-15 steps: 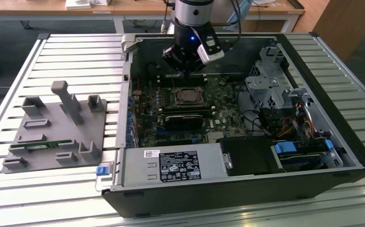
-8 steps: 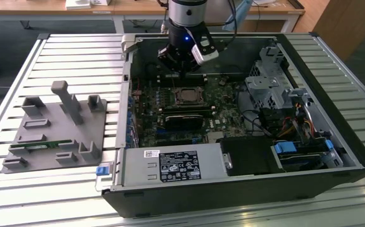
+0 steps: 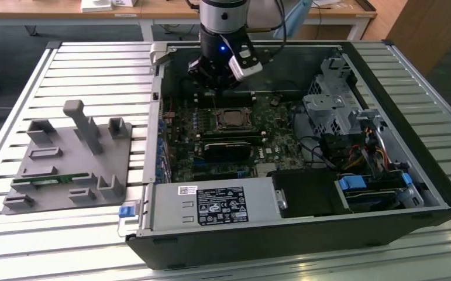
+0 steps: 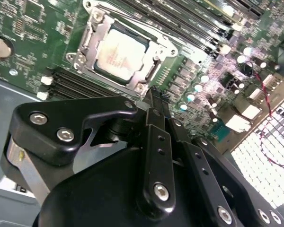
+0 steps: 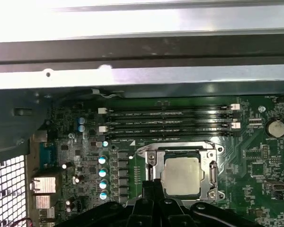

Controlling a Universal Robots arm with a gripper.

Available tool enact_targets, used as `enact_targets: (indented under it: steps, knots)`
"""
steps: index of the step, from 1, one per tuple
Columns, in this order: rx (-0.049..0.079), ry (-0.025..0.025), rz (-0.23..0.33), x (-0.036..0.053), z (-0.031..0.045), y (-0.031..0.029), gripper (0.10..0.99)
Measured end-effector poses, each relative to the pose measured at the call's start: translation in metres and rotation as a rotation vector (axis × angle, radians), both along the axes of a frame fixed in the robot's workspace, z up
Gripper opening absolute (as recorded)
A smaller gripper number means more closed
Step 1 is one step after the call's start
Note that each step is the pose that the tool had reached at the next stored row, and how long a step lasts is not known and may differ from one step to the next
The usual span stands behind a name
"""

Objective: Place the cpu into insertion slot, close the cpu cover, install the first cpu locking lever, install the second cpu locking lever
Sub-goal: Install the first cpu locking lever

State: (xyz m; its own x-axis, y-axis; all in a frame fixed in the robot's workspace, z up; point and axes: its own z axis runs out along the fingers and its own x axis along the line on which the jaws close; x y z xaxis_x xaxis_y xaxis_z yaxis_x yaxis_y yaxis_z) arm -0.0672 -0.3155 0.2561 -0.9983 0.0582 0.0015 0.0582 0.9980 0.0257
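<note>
The cpu point(image 5: 181, 176) lies seated just beside the hand point(image 5: 154, 185), not held.

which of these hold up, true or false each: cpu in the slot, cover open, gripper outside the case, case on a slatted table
1. The cpu sits in the insertion slot. True.
2. The cpu cover stands open. False: it lies flat around the cpu.
3. The gripper hangs outside the computer case. False: it is inside, above the green board, near the slot.
4. The case lies open on a slatted table. True.
</note>
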Motion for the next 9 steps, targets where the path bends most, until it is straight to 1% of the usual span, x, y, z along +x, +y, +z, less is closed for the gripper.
enact_targets:
  steps: [3,9]
  knots:
    - [0.0,-0.0011,0.001,-0.0021,-0.0001,0.0001,0.106]
    - [0.0,-0.0015,0.001,-0.0051,-0.0002,0.0006,0.106]
